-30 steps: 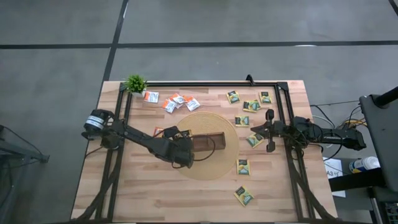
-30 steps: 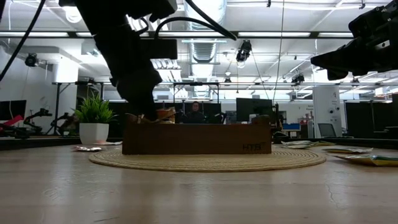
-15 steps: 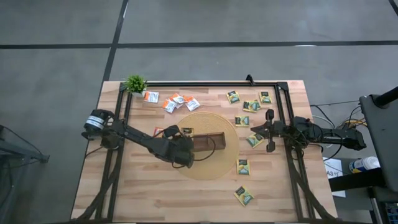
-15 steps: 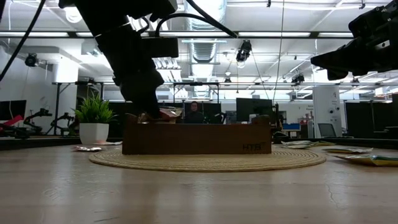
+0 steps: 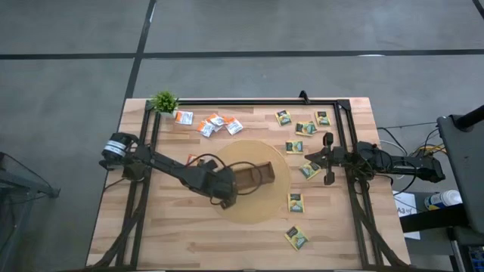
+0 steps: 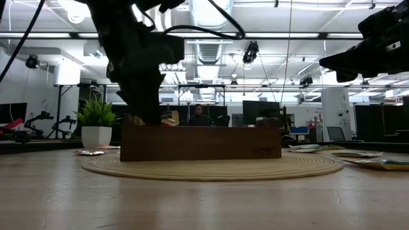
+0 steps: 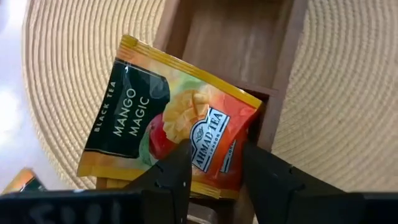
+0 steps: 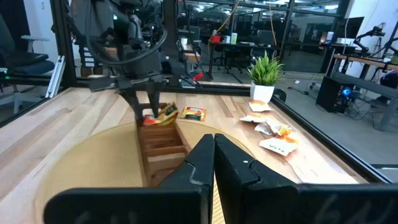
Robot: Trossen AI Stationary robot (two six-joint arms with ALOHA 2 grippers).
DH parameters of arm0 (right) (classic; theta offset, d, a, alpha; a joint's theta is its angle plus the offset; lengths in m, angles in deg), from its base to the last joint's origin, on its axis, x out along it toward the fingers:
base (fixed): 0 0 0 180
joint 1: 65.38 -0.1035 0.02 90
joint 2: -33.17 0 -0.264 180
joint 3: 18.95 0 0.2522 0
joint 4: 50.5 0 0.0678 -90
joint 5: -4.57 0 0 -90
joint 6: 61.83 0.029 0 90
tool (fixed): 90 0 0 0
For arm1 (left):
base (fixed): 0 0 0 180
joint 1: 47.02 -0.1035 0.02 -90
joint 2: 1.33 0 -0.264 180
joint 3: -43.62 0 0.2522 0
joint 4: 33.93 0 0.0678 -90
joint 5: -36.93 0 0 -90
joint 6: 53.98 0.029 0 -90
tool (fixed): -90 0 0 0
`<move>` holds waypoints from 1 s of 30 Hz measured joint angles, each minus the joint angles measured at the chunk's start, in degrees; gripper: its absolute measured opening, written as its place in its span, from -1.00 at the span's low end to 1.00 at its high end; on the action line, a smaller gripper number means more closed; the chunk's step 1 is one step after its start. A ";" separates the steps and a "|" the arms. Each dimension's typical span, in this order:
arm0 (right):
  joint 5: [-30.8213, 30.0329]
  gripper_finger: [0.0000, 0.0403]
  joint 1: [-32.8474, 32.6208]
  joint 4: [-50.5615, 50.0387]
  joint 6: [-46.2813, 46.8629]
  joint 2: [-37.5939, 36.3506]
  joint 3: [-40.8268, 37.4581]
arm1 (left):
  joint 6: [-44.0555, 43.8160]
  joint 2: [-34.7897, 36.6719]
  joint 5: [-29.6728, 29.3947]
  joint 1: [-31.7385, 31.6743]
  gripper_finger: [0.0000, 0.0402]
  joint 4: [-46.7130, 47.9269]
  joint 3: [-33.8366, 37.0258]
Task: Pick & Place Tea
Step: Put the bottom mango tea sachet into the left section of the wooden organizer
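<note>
1. Moved since earlier frame: wooden tray [image 5: 246, 176] and woven mat [image 5: 276, 198] shifted slightly; left gripper [image 7: 214, 163] swung over tray's end.
2. Lying beneath parting fingers [image 7: 177, 171]: mango tea sachet [image 7: 165, 121], tilted across that end.
3. Parked beside mat, clenched, empty: right gripper [image 5: 308, 160].
4. Outstanding: loose sachets [image 5: 304, 128] scattered beyond mat.
5. Sachet label legible in left wrist view only.

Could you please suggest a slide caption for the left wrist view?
Left gripper, jaws parted, over a mango tea sachet lying tilted across the end of the wooden tray on a woven mat.
</note>
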 joint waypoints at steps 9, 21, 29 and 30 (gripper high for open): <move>0.00 -0.96 0.00 0.02 0.00 0.00 -0.02 | 1.28 -0.03 -0.13 0.00 -0.33 0.93 -4.49; 0.00 -0.96 0.00 0.02 0.00 0.00 0.00 | 0.66 -0.03 -5.06 0.00 -0.33 2.70 -2.13; 0.00 -0.96 0.00 0.02 0.00 -0.01 -0.01 | -0.24 -0.01 -5.99 -0.05 -0.33 5.58 1.84; 0.00 -0.96 0.00 0.02 0.00 -0.02 -0.02 | -0.99 0.00 -5.98 -0.09 -0.33 6.31 1.84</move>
